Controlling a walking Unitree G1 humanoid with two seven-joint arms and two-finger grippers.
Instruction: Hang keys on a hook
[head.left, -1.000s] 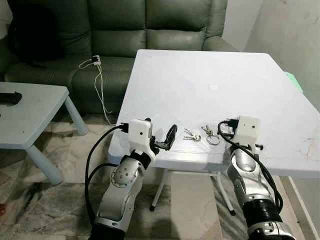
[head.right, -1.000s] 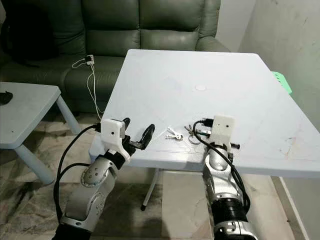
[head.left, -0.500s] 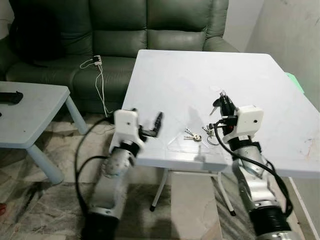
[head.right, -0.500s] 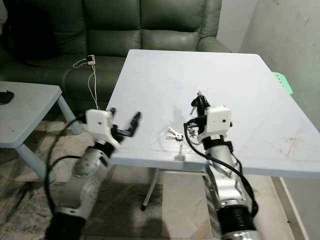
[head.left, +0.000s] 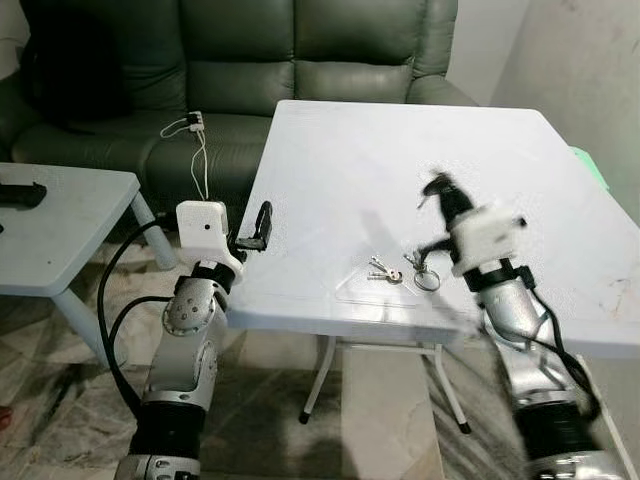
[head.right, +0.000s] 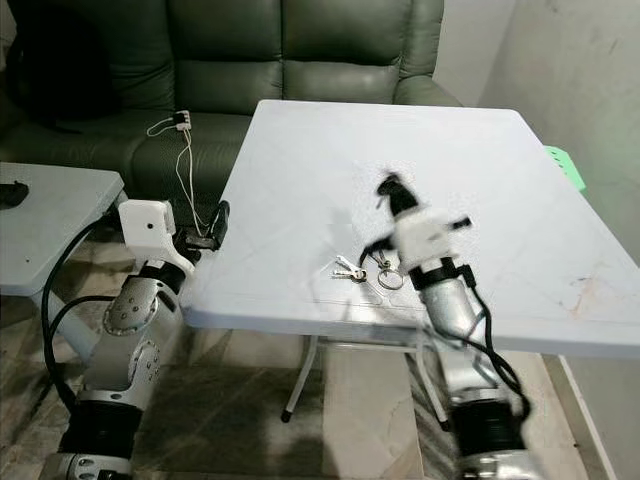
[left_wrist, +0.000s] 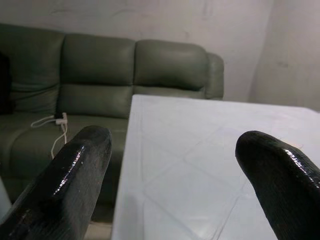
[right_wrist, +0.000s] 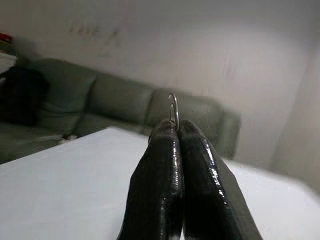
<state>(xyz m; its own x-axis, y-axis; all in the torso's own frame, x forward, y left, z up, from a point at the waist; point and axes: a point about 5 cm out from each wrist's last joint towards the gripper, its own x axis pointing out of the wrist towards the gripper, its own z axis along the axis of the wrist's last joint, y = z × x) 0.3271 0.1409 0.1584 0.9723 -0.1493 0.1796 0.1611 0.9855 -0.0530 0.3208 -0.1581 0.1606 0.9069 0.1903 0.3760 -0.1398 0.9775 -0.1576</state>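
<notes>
Right gripper (head.left: 437, 190) (blurred) above keys (head.left: 385, 270)

Left pincer (head.left: 262, 226): raised on a bent arm, fingers (left_wrist: 75, 175) spread wide apart. Right pincer (head.left: 437, 188): lifted, motion-blurred, fingers (right_wrist: 165, 165) pressed together.

No legible text or labels

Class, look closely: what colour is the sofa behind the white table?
The leather sofa is dark green, clearest in the left eye view.
</notes>
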